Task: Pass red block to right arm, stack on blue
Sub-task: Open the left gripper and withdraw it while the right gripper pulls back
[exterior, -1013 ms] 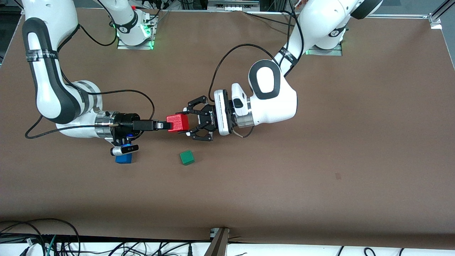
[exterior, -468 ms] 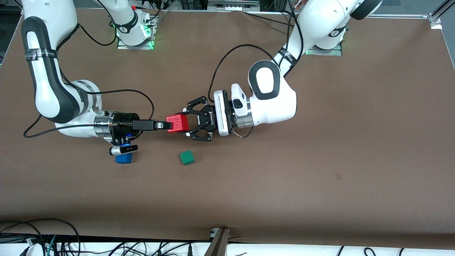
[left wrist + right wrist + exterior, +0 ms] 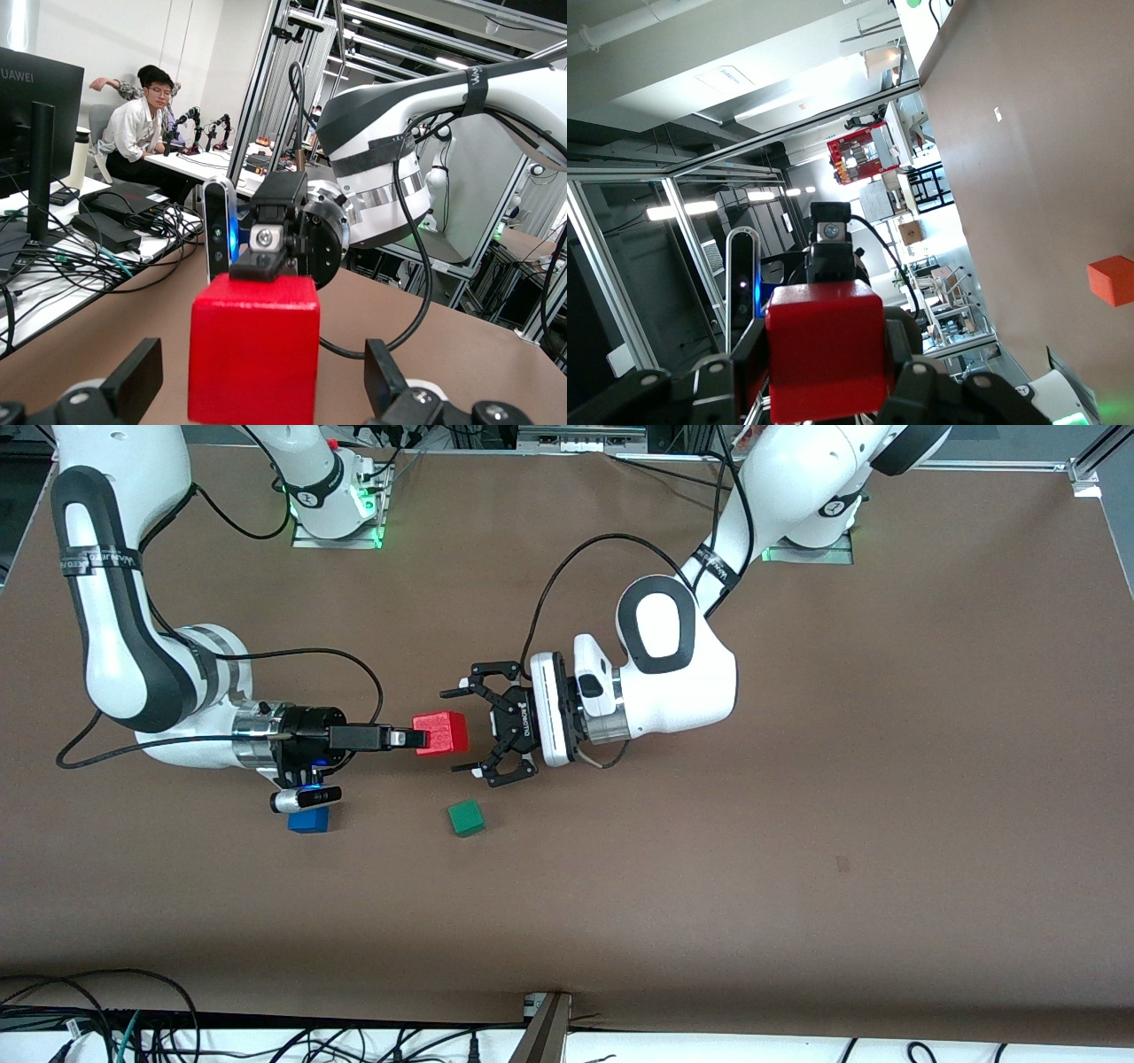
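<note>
Front view: right gripper (image 3: 415, 739) pinches matte red block (image 3: 442, 732).

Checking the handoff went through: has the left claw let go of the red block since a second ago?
Yes. The left claw has opened clear of the red block, now held by the right claw above the green cube.

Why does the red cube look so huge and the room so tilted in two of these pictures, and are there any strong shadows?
Left wrist view: the red block fills the foreground because that camera sits close to it. Right wrist view: the camera is turned, so table and room appear rotated; ceiling lights glare bright. Front view: even overhead light, only soft shadows under the green cube and blue cube.
</note>
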`<state>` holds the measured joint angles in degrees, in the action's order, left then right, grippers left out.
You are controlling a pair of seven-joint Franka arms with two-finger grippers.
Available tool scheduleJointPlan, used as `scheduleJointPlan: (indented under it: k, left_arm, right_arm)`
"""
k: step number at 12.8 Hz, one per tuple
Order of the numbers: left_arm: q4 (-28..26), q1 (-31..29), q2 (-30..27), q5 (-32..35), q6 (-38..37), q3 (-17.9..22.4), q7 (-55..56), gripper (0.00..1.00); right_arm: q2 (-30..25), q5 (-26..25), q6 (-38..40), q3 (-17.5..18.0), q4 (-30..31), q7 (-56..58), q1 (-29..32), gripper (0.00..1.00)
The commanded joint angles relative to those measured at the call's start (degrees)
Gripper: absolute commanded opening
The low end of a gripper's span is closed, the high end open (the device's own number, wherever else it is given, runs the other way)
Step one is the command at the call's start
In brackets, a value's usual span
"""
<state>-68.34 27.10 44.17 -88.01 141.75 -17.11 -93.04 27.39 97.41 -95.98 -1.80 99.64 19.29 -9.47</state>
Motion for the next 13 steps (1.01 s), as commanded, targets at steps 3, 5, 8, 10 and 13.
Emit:
scheduleJointPlan:
  k: [3, 5, 8, 10, 13]
  left_arm:
    - [-3.4, 0.3, -2.7, 2.6, -0.5, 3.9, 2.4, 1.0]
    - [-6.8, -1.3, -4.0, 9.2, -2.2, 3.9, 7.3, 1.0]
    - [-7.0, -3.4, -4.7, 23.3, -9.5, 4.8, 20.7, 1.0]
    - [-6.9, -5.8, -5.8, 31.4, -18.0, 6.2, 28.9, 1.0]
    - [-6.9, -8.1, -8.0, 38.9, -36.4, 13.8, 31.6, 1.0]
  right_arm:
    - [-0.9, -6.7, 0.0, -1.5, -3.0, -0.8, 0.9, 0.0]
    - [-0.9, -15.7, 0.0, -3.4, -7.0, -2.9, 0.9, 0.0]
    - [-0.9, -26.7, 0.1, -4.9, -10.5, -3.9, 0.9, 0.0]
    - [-1.0, -34.5, -0.3, -5.9, -12.0, -3.9, 0.8, 0.0]
    - [-1.6, -47.2, -0.7, -8.2, -12.0, -3.1, 0.6, 0.0]
